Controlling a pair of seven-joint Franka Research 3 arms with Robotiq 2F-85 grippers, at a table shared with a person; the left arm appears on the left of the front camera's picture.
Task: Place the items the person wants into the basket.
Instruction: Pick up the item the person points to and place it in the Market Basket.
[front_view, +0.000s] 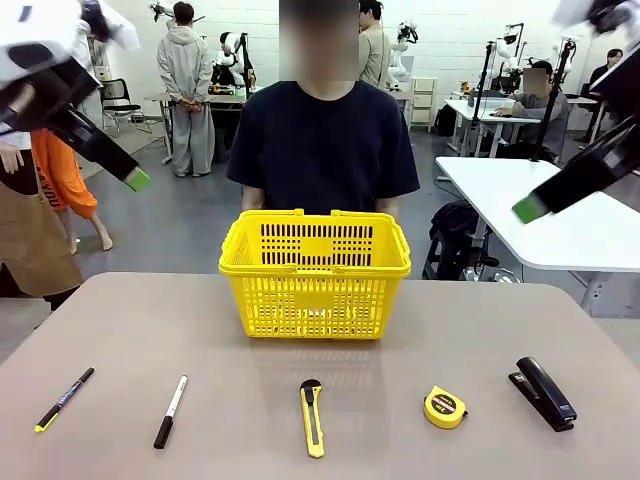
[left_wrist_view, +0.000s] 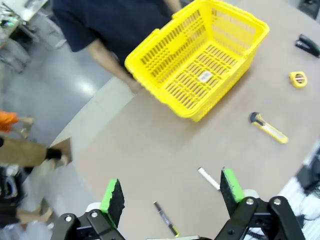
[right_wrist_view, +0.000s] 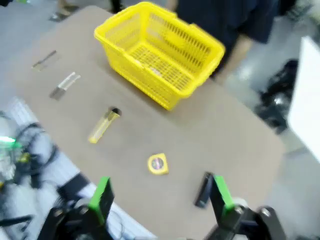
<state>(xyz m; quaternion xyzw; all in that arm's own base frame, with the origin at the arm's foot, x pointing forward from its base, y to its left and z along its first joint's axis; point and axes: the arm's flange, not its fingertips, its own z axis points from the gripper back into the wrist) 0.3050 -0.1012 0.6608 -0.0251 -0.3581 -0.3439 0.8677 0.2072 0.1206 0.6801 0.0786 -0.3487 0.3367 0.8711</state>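
The yellow basket (front_view: 315, 290) stands mid-table in front of the person (front_view: 320, 140) in a dark T-shirt. Along the near edge lie a thin black pen with yellow ends (front_view: 64, 399), a black marker (front_view: 170, 411) and a yellow-and-black utility knife (front_view: 312, 417). My left gripper (left_wrist_view: 171, 192) hangs high over the table's left side, open and empty, above the pen (left_wrist_view: 165, 220) and marker (left_wrist_view: 208, 178). My right gripper (right_wrist_view: 161, 196) is raised at the right, open and empty, above the tape measure (right_wrist_view: 158, 164).
A round yellow tape measure (front_view: 444, 407) and a black stapler (front_view: 543, 392) lie at the near right. The basket (left_wrist_view: 200, 60) is empty inside. A white table (front_view: 560, 215) stands beyond the right edge. Other people stand far behind.
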